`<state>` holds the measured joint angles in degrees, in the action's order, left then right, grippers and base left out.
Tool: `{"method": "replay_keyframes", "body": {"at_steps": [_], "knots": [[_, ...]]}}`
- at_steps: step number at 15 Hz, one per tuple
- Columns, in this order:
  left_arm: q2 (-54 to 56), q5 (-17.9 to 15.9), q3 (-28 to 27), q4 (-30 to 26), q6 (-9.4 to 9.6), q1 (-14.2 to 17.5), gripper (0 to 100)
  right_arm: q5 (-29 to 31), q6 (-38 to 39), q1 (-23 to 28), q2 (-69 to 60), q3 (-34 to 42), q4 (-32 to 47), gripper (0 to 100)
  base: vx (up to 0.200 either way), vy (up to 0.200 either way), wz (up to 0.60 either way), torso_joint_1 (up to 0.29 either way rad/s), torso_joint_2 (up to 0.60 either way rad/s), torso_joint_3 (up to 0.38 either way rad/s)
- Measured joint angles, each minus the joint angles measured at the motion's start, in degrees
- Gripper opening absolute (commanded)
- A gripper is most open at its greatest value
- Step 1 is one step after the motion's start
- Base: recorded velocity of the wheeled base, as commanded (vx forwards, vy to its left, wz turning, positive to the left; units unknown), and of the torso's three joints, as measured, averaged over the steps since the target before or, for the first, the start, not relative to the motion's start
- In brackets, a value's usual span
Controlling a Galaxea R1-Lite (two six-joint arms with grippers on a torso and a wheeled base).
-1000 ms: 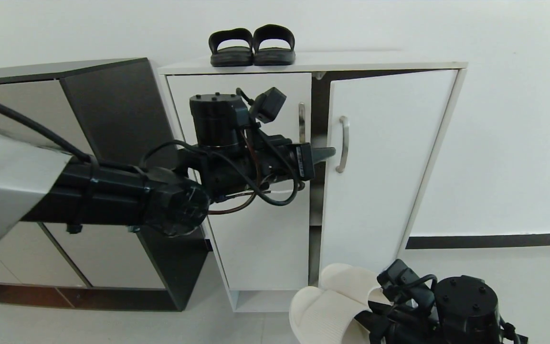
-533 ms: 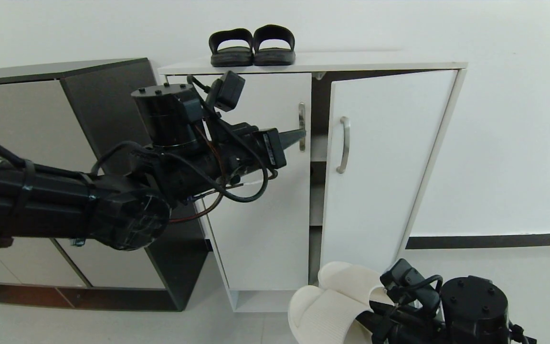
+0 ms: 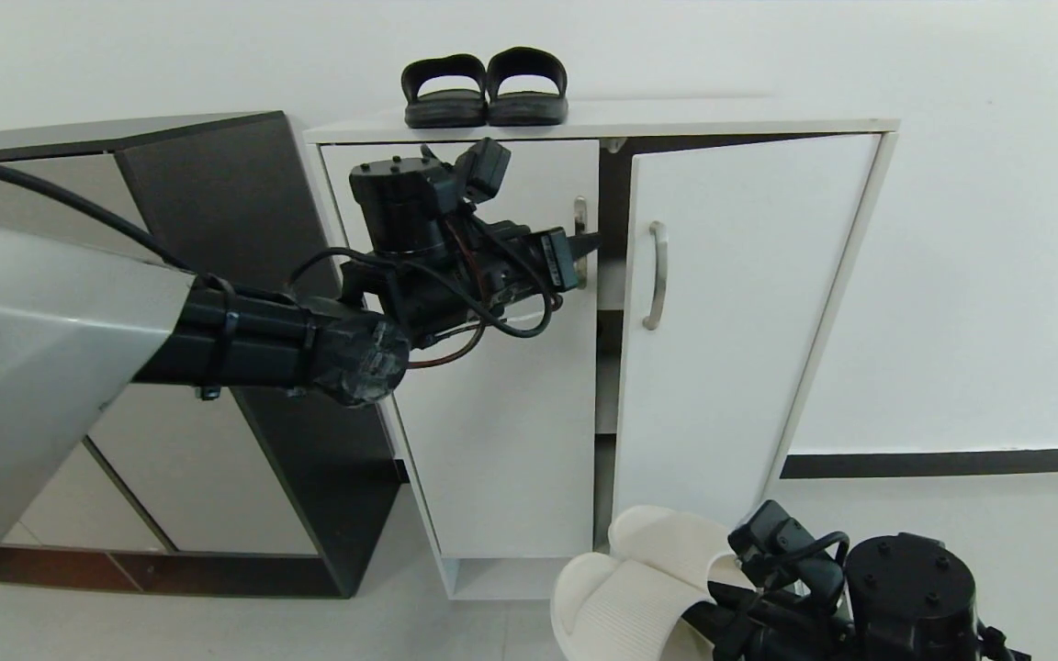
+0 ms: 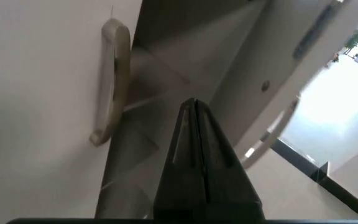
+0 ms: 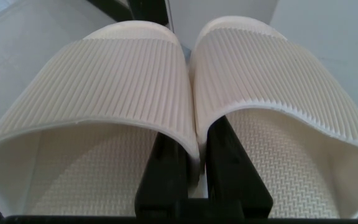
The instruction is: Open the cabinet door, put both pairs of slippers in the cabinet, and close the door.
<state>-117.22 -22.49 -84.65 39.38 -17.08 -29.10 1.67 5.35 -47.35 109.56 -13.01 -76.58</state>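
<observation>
**Two-door shoe cabinet with one pair of slippers on top and one pair held**

The white cabinet (image 3: 722,115) is a flat-panelled box standing on a pale floor (image 3: 951,551) against a white wall. Beside it stands a dark cabinet (image 3: 217,202) with glossy panels. The right door (image 3: 731,312) hangs ajar, exposing a dark interior; the left door (image 3: 501,431) lies flush. Each carries a curved, brushed-metal handle (image 3: 656,275). The white slippers (image 3: 639,588), with ribbed straps and textured insoles, sit low before the opening. The right end effector (image 5: 191,149) is clamped on their adjoining strap edges, one finger inside each. The black slippers (image 3: 485,87), smooth and matte, rest side by side on the cabinet top. The left end effector (image 3: 589,243), its fingers pressed together into a wedge, sits just beside the left door's handle at the gap between the doors.
</observation>
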Motion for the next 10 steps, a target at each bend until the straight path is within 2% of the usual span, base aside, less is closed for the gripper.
{"method": "replay_keyframes", "body": {"at_steps": [3, 6, 10], "knots": [[-3.5, 0.0, -6.5, -4.0, 0.04, -0.2, 0, 0.0, 0.0, -0.7, 0.0, 0.0, 1.1, 0, 0.0, 0.0, 0.0, 0.0, 0.0, 0.0], [-6.0, -0.3, -10.4, -5.8, 0.13, -0.6, 0, 0.0, 0.0, -0.8, 0.1, -0.2, 1.2, 0, 0.0, 0.0, 0.0, 0.0, 0.0, 0.0], [-7.0, -2.4, -11.5, -6.7, 0.94, -2.9, 0, 0.0, 0.0, -0.9, 0.9, -0.4, 1.2, 0, -0.2, 0.0, 0.0, 0.004, 0.0, 0.002]]}}
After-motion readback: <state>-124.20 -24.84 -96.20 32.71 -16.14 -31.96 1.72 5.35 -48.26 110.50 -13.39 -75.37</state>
